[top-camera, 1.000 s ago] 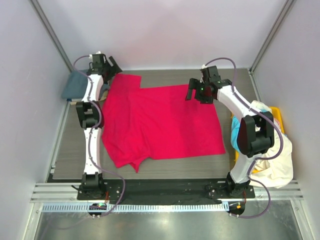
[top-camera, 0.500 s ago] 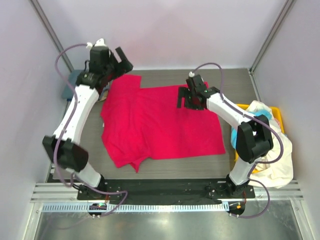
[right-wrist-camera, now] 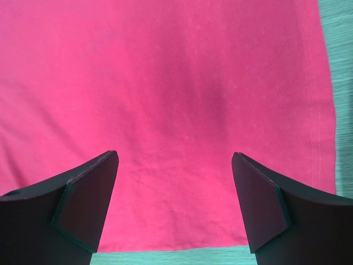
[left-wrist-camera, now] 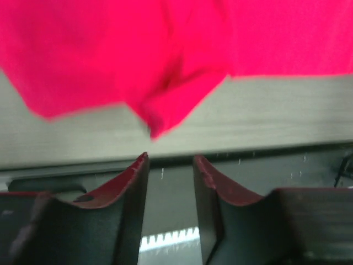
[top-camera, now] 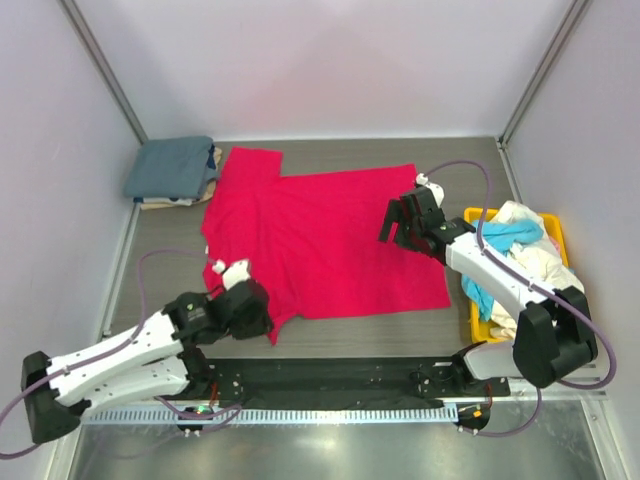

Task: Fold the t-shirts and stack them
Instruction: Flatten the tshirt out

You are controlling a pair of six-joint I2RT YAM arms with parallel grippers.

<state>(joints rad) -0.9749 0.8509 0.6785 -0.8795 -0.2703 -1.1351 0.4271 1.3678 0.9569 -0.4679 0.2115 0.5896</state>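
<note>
The red-pink t-shirt (top-camera: pixel 330 250) lies spread flat at the table's centre, lightly creased, its near-left sleeve (left-wrist-camera: pixel 165 110) bunched into a folded point. The left gripper (left-wrist-camera: pixel 171 160) sits low just short of that point, jaws narrowed yet apart and empty, apparently placed to pinch it. The right gripper (right-wrist-camera: pixel 175 157) hovers wide open, holding nothing, above the shirt's right half, likely ready to take cloth there. A folded blue-grey shirt (top-camera: pixel 175 165) lies at the far-left corner.

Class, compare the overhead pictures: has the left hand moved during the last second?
Yes. The left hand left the far corner by the folded blue-grey shirt and now sits at the near sleeve of the red shirt.
</note>
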